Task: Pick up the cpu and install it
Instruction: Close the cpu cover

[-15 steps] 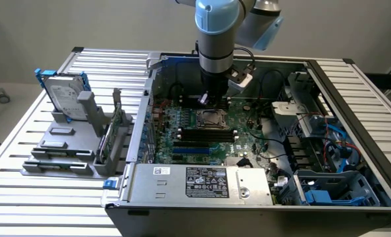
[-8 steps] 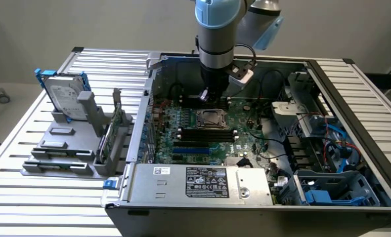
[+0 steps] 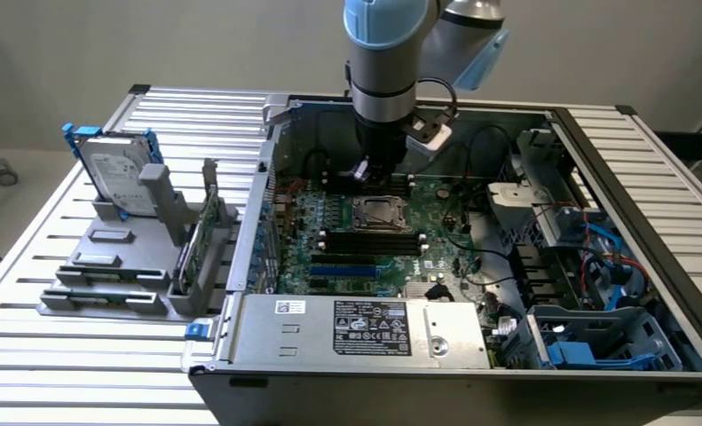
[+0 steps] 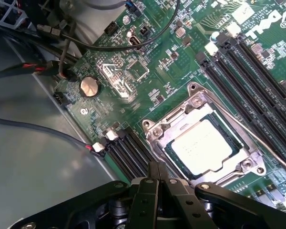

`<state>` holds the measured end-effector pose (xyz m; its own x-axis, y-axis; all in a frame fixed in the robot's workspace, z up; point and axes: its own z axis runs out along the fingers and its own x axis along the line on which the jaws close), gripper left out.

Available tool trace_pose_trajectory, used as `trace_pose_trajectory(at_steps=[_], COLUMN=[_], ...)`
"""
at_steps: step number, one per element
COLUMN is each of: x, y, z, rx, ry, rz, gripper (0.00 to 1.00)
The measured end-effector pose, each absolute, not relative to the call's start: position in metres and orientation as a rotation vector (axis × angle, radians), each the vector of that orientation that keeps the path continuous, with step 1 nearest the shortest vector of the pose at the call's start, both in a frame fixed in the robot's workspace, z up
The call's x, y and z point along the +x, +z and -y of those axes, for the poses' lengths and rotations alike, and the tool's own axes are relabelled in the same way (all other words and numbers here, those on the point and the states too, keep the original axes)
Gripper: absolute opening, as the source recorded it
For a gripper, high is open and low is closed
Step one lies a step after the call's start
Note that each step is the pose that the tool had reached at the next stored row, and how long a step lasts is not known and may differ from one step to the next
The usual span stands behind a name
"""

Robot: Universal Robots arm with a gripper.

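Hovering, exterior view: gripper (image 3: 364,170) inside case (image 3: 445,390), just above socket (image 3: 381,213). Wrist view: fingers (image 4: 148,191) pressed together, holding nothing; cpu (image 4: 200,145) seated in socket, just beyond fingertips, not touching; memory slots (image 4: 257,71) farther beyond.

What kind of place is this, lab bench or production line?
Probably a robotics lab bench, not a line: one open desktop PC case on a slatted aluminium table, a grey fixture holding a hard drive beside it, and a robot arm over the motherboard.
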<state>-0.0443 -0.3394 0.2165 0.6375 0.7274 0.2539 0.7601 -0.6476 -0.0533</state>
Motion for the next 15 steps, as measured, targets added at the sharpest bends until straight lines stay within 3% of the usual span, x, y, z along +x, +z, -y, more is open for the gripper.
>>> trace_pose_trajectory(at_steps=[15], x=[-0.047], y=[0.233], z=[0.369], rx=[-2.697], ry=[-0.322], rz=[1.203], gripper=[0.11])
